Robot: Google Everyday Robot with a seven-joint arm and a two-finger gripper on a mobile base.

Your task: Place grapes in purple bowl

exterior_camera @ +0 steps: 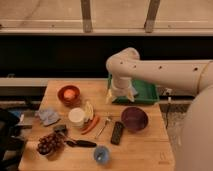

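Note:
The grapes (49, 143) are a dark reddish-purple lumpy bunch at the front left of the wooden table (145, 150). The purple bowl (134, 119) stands empty at the table's right side. My gripper (120, 94) hangs from the white arm over the back middle of the table, at the left edge of the green tray (142, 90). It is behind and left of the purple bowl and far from the grapes.
An orange-red bowl (68, 94) with a round orange fruit stands back left. A white cup (76, 116), banana (89, 110), carrot (91, 125), fork (102, 128), black remote (117, 133), small blue cup (101, 154), dark utensil (80, 143) and blue cloth (48, 116) lie on the table.

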